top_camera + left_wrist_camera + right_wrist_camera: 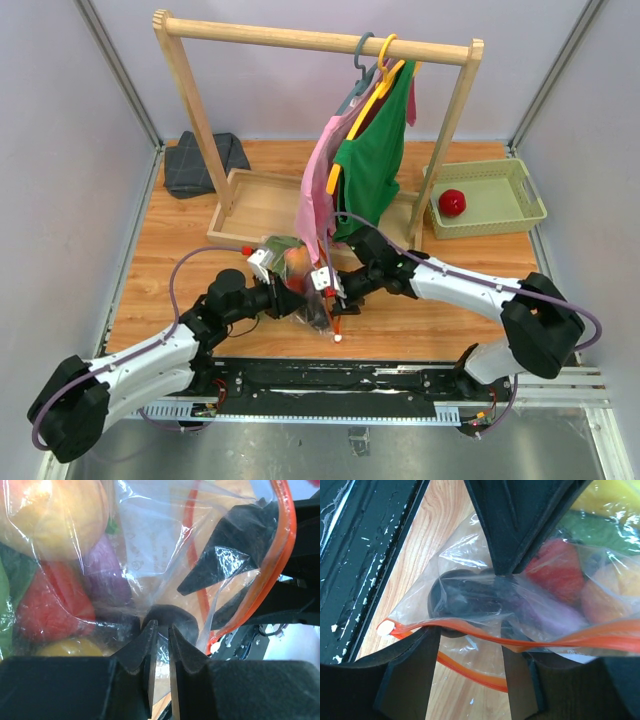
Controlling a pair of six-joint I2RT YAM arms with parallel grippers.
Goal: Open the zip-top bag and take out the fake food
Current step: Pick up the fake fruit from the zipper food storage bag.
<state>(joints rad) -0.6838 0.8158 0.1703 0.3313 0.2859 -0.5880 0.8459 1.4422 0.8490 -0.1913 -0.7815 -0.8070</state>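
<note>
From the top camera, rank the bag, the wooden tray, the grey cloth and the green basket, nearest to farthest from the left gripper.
From the left gripper:
1. The bag, right at its fingertips.
2. The wooden tray, just behind the bag.
3. The grey cloth, back left corner.
4. The green basket, far right.

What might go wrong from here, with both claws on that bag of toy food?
The left gripper is still closing on the zip-top bag; the film may slip or tear under the weight of the fake food.
The jaws of the right gripper stand apart around the zip strip, so it may lose it.
The pink garment hangs close above and might snag.
</note>
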